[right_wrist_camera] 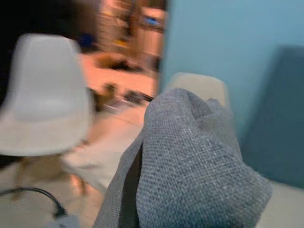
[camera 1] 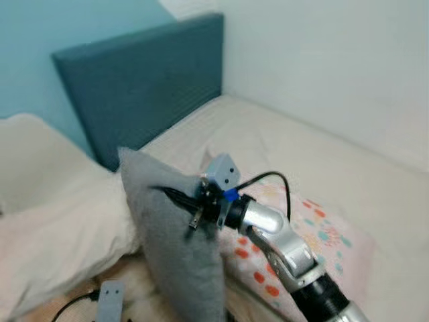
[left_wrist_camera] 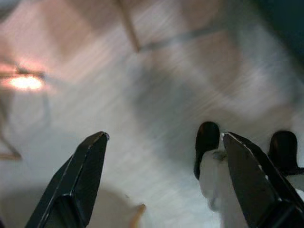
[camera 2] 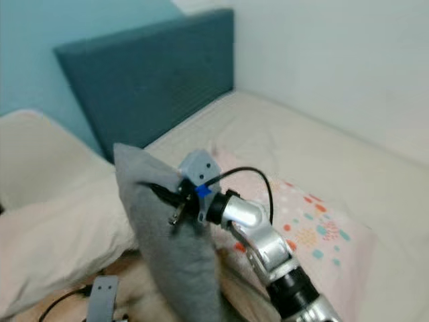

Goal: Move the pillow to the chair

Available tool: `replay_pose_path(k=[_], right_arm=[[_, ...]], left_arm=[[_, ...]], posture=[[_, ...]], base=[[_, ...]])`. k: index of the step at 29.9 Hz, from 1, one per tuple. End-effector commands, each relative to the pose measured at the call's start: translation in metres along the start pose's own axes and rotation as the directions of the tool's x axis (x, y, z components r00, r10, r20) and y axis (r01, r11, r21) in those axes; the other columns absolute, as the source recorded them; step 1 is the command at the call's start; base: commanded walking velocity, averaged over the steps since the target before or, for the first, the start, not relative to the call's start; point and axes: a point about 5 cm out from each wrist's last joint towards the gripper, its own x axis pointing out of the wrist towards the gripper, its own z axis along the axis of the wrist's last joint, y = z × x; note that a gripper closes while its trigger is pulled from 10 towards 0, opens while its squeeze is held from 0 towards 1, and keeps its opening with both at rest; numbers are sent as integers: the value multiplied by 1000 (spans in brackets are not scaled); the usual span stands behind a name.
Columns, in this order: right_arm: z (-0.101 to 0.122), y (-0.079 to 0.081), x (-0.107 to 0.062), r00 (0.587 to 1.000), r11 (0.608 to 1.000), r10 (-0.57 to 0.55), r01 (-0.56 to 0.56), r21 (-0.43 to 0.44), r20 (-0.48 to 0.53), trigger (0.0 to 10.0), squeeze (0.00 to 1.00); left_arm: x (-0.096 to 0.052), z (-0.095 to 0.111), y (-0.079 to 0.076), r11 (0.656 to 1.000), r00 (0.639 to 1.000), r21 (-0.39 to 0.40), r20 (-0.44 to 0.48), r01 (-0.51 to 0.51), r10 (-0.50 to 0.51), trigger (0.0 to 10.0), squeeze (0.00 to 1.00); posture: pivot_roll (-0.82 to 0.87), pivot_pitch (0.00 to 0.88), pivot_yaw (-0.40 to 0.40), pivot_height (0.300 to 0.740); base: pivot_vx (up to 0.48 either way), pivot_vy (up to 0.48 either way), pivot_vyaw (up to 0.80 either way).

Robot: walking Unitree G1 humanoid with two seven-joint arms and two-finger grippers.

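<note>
Right gripper (camera 1: 175,196): black fingers pinched on the soft grey cloth pillow (camera 1: 177,251), silver arm bent, reaching left.
Left gripper (left_wrist_camera: 164,183): fingers apart, low on the near left.

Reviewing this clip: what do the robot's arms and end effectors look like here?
The right arm is silver metal with a black cuff lower down, a blue ring at the wrist, a grey-blue camera box and a looping black cable. Its end effector has thin black fingers. The left end effector shows two long, tapered, glossy black fingers; a grey-blue box with a black cable sits on that wrist.
</note>
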Motion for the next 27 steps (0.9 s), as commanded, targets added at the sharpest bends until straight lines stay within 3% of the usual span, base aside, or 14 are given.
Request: replay_pose_path(k=[1,27], right_arm=[[11,1,-1,999,1000,19,-18,-25,49,0,0],[12,7,-1,995,997,74,-73,-15,66,0,0]], left_arm=[[-2,-6,-3,1000,1000,6,-19,5,-5,10000,0],[-1,-5,-2,999,1000,49,-8,19,-18,10000,0]], posture=[[-202,89,-32,740],[-193,77,-2,740]], base=[[0,0,794],[0,0,794]])
